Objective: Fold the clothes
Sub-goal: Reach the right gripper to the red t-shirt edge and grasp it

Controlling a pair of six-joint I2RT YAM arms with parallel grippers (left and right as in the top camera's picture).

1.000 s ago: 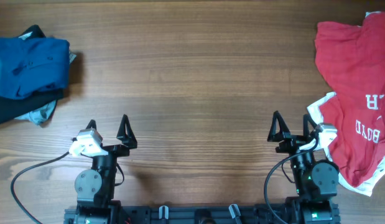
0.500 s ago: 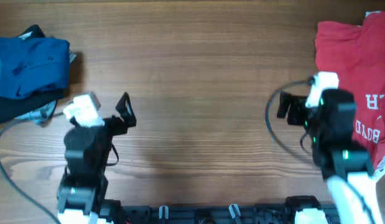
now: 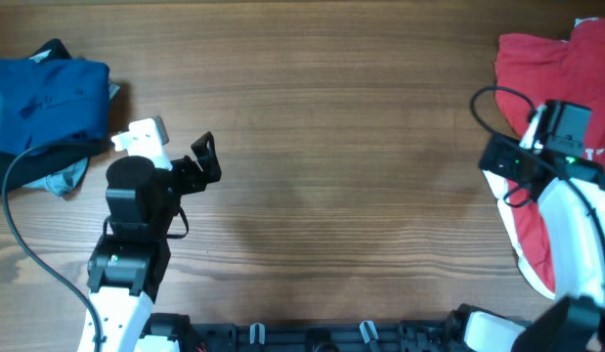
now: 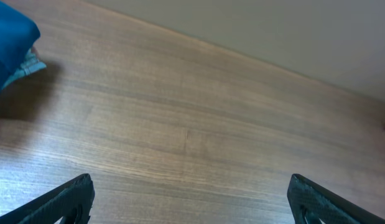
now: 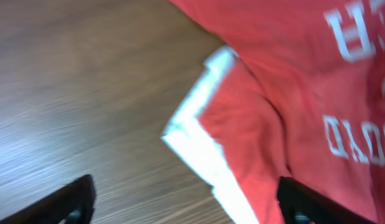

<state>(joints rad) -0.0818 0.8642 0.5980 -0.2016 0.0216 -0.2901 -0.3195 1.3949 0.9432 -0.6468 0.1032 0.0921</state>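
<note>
Red cotton T-shirt with white lettering (image 3: 535, 61) lies crumpled at the right of the counter (image 3: 312, 147). Right pincer (image 5: 186, 196) open over its white-edged sleeve hem (image 5: 201, 121); left pincer (image 4: 191, 190) open, empty. Advise pinching hem only, single layer.

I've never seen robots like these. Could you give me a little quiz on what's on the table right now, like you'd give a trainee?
1. Fill in: the bundled blue cotton T-shirt lies at the brown wooden table's ___ side, going by the robot's own sides.
2. True or false: the left gripper is clamped on that blue T-shirt.
3. What lies beneath the open right gripper? A) bare wood only; B) the white-trimmed edge of the red cotton T-shirt with white lettering; C) a dark sock.

Key: 1 left. 2 false: its fingers stand open over bare wood. 3 B.
</note>
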